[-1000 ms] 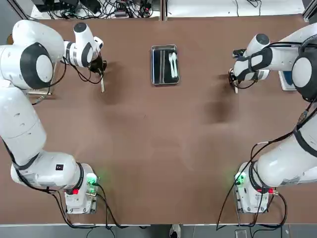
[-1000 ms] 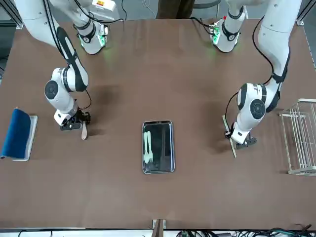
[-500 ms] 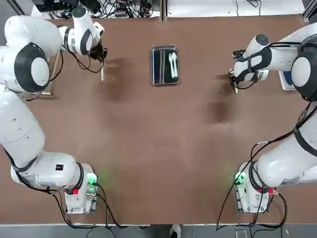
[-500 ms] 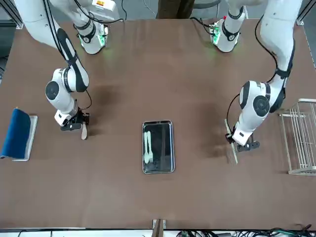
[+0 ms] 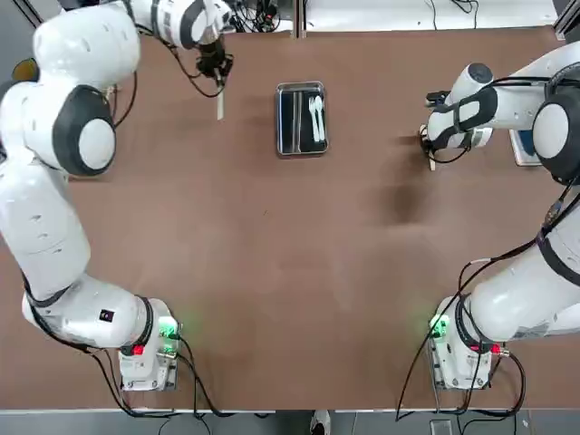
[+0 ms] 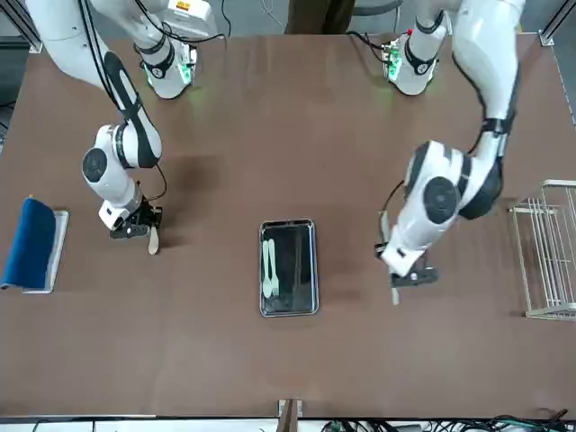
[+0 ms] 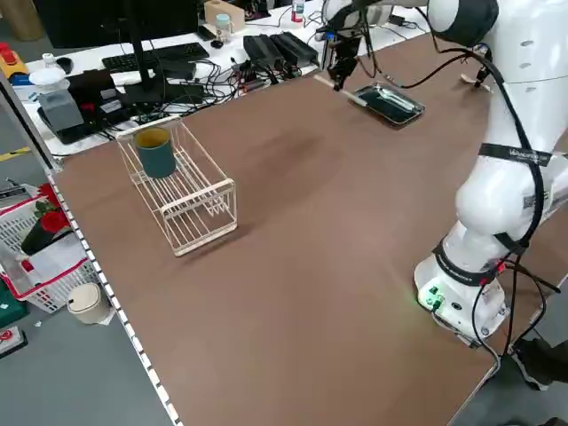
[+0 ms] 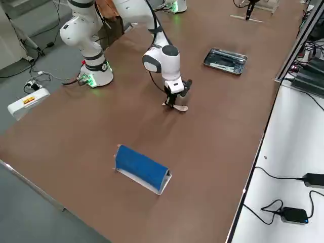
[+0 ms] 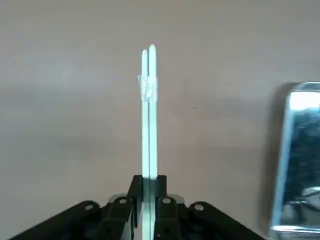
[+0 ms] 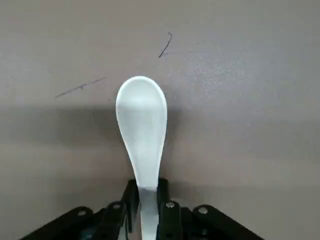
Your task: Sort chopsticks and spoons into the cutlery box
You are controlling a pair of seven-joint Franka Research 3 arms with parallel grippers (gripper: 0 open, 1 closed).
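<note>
Pale, slim chopsticks [image 9: 152,120], bound near one end by a clear band, were clamped between the fingers of the left gripper [image 9: 149,187]. That gripper hung over the table [image 5: 272,236] just to the left of the cutlery box [image 5: 302,119], the shiny metal tray, as the robot faced it. Well apart from the box, on its right side, the right gripper [image 10: 148,192] had its fingers closed on the handle of a white spoon [image 10: 142,125], bowl end sticking out past the fingertips.

Inside the box, a pale spoon [image 6: 266,270] and a fork [image 6: 274,270] lay side by side in the compartment toward the robot's right. Farther right of the box than the right gripper sat a blue-topped holder [image 6: 32,245]; well beyond the box's left side stood a white wire rack [image 6: 551,252], with a green cup [image 7: 155,153] in it.
</note>
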